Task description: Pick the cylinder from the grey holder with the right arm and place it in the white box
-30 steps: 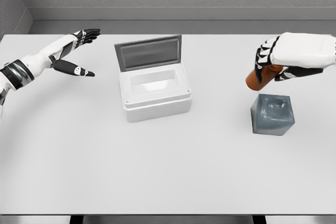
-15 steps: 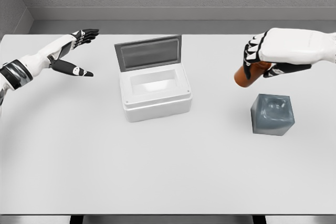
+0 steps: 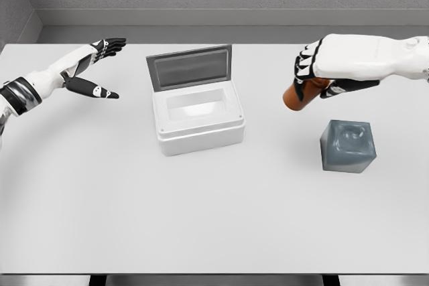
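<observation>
My right hand (image 3: 314, 77) is shut on an orange-brown cylinder (image 3: 296, 96), held tilted above the table. It hangs up and to the left of the grey holder (image 3: 347, 145), whose top hollow is vacant. The white box (image 3: 198, 120) stands left of the cylinder with its grey-lined lid (image 3: 190, 67) raised at the back. A gap of bare table separates the cylinder from the box's right wall. My left hand (image 3: 99, 65) hovers open at the far left, fingers spread.
The white table (image 3: 214, 219) ends at a front edge near the bottom of the view. A grey wall runs behind its far edge.
My right hand has carried the cylinder leftward, away from above the grey holder and closer to the white box. The left arm has stayed still.
</observation>
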Controlling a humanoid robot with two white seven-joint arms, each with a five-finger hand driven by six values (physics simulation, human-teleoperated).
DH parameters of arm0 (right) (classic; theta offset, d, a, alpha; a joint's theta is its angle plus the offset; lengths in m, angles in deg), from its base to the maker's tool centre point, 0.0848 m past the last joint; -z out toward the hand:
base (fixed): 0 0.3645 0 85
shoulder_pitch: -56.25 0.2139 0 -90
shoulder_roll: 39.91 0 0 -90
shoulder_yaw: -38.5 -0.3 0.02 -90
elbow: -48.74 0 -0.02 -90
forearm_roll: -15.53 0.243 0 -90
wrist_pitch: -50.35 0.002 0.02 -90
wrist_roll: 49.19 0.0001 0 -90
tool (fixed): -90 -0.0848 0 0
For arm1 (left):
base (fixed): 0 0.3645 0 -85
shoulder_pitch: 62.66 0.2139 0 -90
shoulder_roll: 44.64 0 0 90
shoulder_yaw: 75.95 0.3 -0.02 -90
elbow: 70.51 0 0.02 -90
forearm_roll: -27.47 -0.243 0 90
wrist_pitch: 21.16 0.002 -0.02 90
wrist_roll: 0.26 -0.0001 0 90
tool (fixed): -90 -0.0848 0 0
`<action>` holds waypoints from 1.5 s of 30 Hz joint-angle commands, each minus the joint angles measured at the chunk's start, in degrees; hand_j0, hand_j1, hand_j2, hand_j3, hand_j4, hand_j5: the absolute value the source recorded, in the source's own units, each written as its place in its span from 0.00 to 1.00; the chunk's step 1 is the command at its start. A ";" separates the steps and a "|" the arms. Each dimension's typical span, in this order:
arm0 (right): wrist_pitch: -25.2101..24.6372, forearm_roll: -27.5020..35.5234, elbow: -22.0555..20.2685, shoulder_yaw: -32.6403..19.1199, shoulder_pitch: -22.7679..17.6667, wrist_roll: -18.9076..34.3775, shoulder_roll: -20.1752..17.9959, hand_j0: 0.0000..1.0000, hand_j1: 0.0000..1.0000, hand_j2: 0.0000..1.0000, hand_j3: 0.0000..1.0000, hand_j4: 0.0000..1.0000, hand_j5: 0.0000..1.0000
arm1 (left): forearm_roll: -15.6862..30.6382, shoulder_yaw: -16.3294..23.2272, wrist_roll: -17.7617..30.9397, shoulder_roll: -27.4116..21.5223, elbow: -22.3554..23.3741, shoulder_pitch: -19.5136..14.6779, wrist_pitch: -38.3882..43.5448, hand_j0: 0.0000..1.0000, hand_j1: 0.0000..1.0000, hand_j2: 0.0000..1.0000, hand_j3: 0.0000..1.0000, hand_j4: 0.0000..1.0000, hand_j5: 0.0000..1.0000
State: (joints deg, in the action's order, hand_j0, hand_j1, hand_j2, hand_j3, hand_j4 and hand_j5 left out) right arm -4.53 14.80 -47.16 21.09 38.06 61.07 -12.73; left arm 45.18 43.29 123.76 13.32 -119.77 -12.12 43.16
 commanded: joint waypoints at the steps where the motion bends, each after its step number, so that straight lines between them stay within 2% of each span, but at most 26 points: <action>1: -0.12 0.38 0.01 -0.26 0.00 0.05 0.86 0.40 0.40 0.40 0.40 0.40 0.40 | 0.40 -0.06 -0.01 -0.04 -0.05 0.00 0.11 1.00 1.00 1.00 1.00 1.00 1.00; 25: -0.12 0.38 1.42 -1.05 -0.09 1.54 9.56 0.40 0.40 0.40 0.40 0.40 0.40 | 0.31 -0.15 -0.01 0.05 -0.14 -0.18 0.02 1.00 1.00 1.00 1.00 1.00 1.00; 28: -0.12 0.20 3.26 -1.05 -0.18 2.33 12.20 0.40 0.40 0.40 0.40 0.40 0.40 | 0.31 -0.15 -0.01 0.05 -0.84 0.00 0.02 1.00 1.00 1.00 1.00 1.00 1.00; 40: -0.12 0.29 9.06 -1.05 -0.26 3.65 17.03 0.40 0.40 0.40 0.40 0.40 0.40 | 0.31 -0.06 -0.01 0.05 -1.19 0.00 0.02 1.00 1.00 1.00 1.00 1.00 1.00; 45: -0.12 0.20 13.55 -0.87 -0.35 4.62 19.84 0.40 0.40 0.40 0.40 0.40 0.40 | 0.31 -0.06 -0.01 -0.04 -1.19 0.00 0.02 1.00 1.00 1.00 1.00 1.00 1.00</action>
State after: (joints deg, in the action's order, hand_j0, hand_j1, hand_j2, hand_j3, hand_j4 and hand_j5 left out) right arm -4.52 14.64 -35.40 20.21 37.71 65.14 5.90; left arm 45.09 43.29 123.77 13.34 -120.90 -12.12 43.12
